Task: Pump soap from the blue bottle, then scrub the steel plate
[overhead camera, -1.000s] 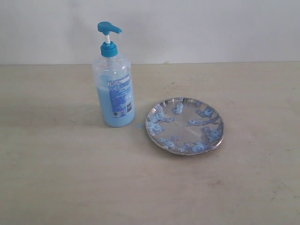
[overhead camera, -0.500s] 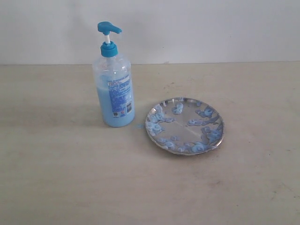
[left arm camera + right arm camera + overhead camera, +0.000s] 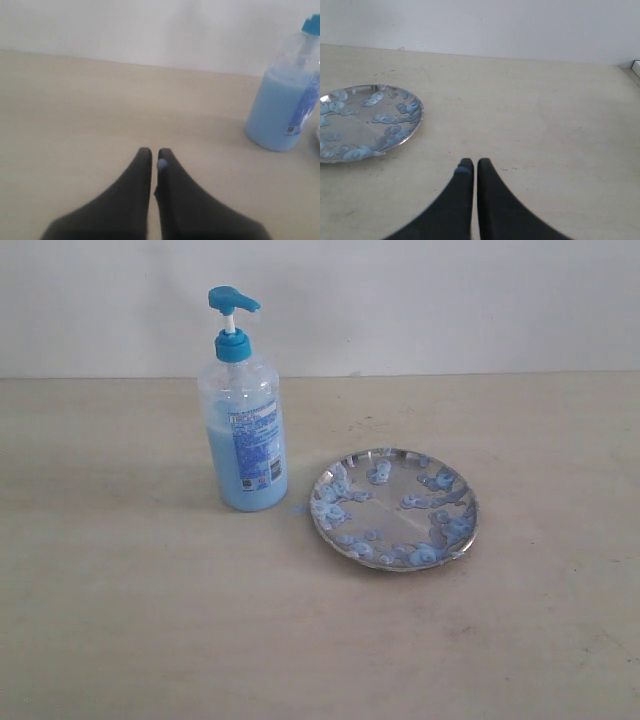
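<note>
One white wall (image 3: pixel 450 300) backs beige table (image 3: pixel 120 620), bottle (image 3: pixel 245 440), plate (image 3: pixel 392 512).

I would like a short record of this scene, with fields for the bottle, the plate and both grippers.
blue bottle: upright on the table, left of the plate, not touching it
steel plate: lies flat, dotted with pale blue soap blobs
left gripper: jaws shut, holding nothing, apart from the bottle
right gripper: jaws shut, holding nothing, apart from the plate

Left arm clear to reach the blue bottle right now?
Probably yes: only bare table lies between its shut jaws and the blue bottle, nothing blocking in the left wrist view.
</note>
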Action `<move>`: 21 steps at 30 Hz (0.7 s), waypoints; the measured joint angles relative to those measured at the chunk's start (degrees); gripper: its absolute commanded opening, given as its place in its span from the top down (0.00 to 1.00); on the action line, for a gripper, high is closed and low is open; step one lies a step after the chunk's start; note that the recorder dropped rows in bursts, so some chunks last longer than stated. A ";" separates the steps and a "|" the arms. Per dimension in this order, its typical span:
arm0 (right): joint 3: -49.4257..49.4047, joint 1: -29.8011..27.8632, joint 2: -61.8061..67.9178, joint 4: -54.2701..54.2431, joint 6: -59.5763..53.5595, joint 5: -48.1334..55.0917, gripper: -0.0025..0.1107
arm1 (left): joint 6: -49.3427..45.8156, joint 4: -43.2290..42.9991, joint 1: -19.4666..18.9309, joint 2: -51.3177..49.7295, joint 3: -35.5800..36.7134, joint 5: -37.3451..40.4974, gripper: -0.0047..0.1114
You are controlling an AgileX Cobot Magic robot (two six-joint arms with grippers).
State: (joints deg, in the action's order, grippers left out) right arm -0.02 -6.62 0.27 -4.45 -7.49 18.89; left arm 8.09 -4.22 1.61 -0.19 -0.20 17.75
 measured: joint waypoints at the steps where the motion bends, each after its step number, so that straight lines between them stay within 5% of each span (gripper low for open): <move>1: 0.00 0.00 0.00 0.00 0.00 0.00 0.98 | -1.18 0.48 -0.44 0.00 0.00 0.31 0.92; 8: 0.00 0.00 0.00 0.00 0.00 0.00 0.98 | -4.32 4.22 -3.52 0.00 0.00 2.43 0.92; 21: 0.00 0.00 0.00 0.00 0.03 0.00 0.98 | -5.11 4.22 -3.59 0.00 0.00 2.43 0.92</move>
State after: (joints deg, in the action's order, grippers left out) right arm -0.02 -6.62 0.27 -4.45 -7.46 18.89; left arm 2.98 0.00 -1.98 -0.19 -0.20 20.19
